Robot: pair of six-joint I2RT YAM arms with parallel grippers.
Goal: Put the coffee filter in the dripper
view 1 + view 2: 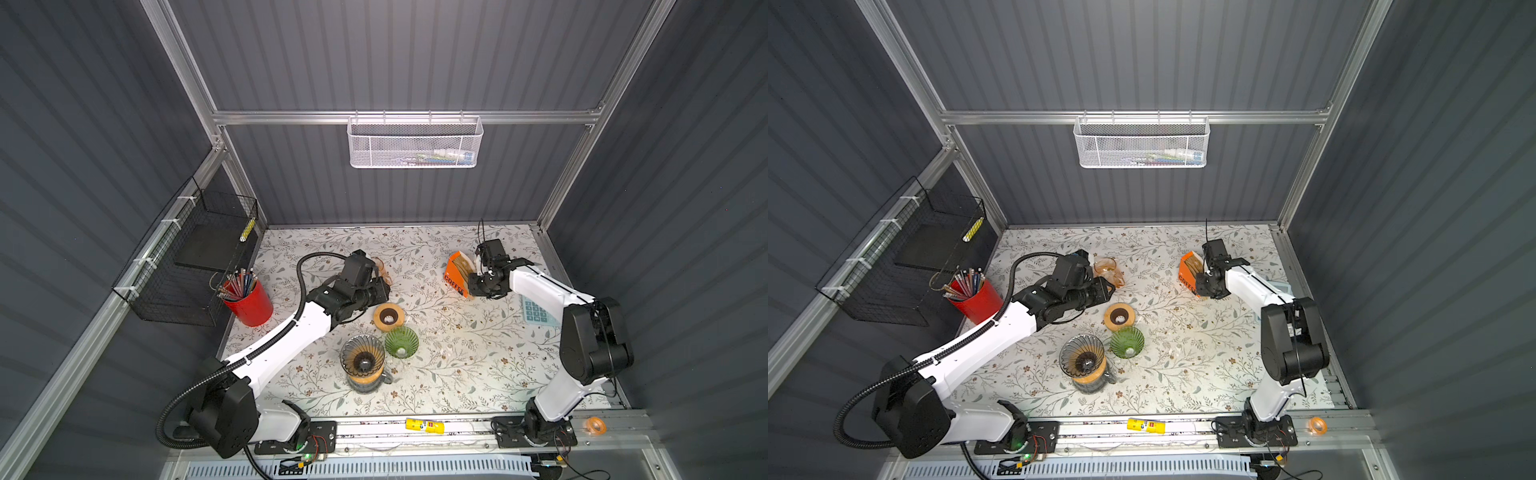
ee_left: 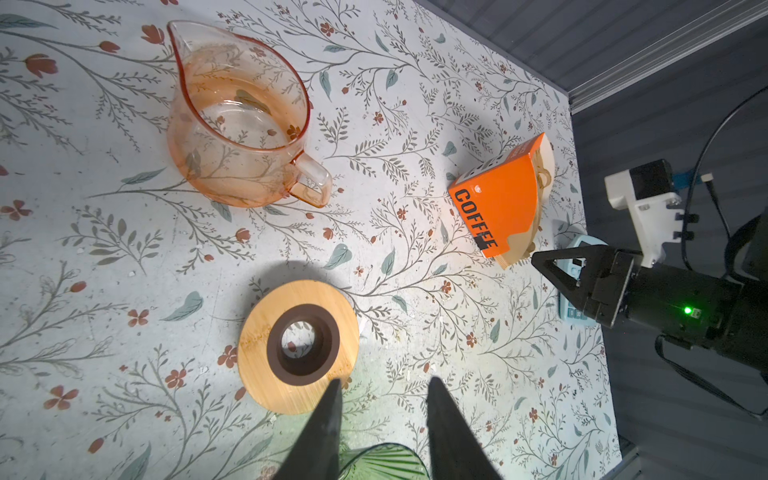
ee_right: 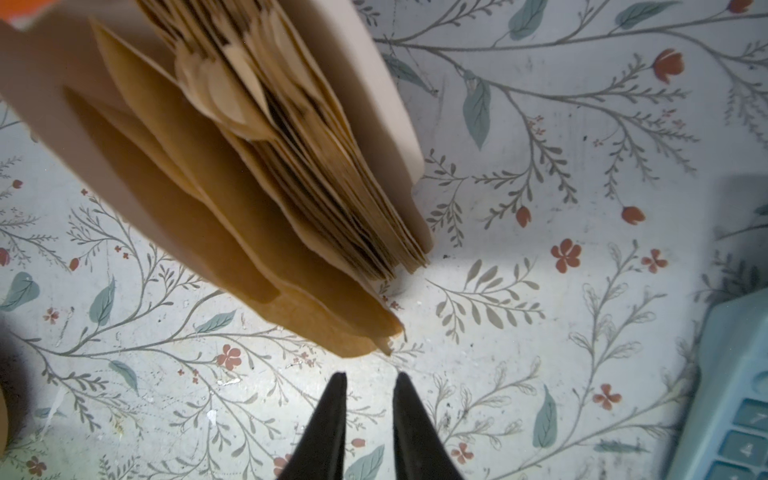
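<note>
Brown paper coffee filters [image 3: 291, 199] stand fanned out of an orange box marked COFFEE [image 1: 456, 274] [image 2: 494, 208] at the back right. My right gripper [image 3: 370, 376] [image 1: 473, 279] sits just short of the lowest filter's edge, open by a narrow gap with nothing between its fingers. A smoky ribbed glass dripper [image 1: 361, 359] rests on a server at front centre, and a green glass dripper [image 1: 401, 340] stands beside it. My left gripper [image 2: 385, 381] hangs open and empty behind the green dripper [image 2: 382, 463], over by a wooden ring [image 2: 299, 345].
An orange glass pitcher [image 2: 237, 120] stands behind the left gripper. A red cup of pencils [image 1: 249, 299] is at the left, and a blue calculator [image 1: 538, 311] lies under the right arm. A yellow glue stick [image 1: 424, 424] and a tape roll [image 1: 595, 426] lie on the front rail.
</note>
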